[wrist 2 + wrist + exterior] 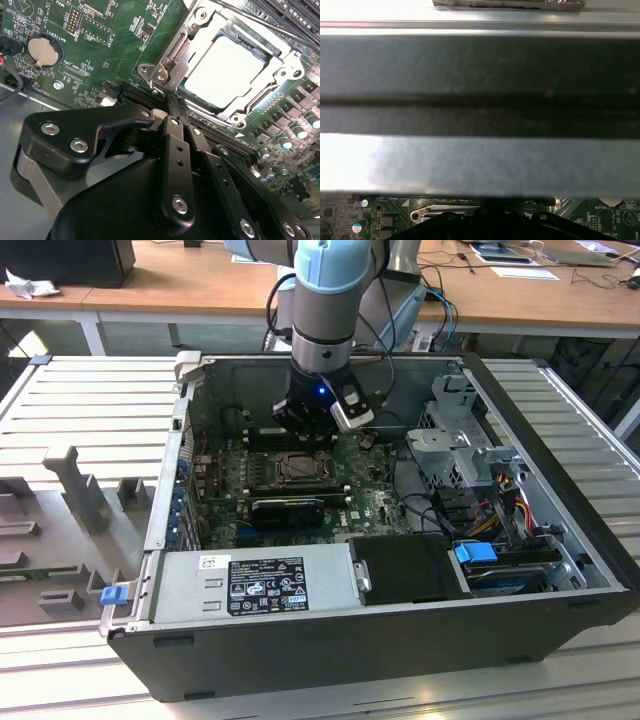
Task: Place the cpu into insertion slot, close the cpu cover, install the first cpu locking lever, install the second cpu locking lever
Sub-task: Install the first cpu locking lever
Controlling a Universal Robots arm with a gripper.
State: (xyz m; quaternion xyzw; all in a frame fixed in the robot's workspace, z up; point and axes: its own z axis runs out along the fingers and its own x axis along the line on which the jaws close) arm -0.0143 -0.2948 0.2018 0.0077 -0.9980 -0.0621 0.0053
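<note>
My claw (172, 107) hangs low over the motherboard (100, 45) inside the open computer case (560, 570), its fingers pressed together with nothing between them, the tips just beside the edge of the cpu cover (177, 65). The cpu (225, 72) already lies in the insertion slot (298, 469) with that cover folded down around it, so I judge the locking levers are the step in hand. That calls for a fine, sideways push on a thin lever.
</note>
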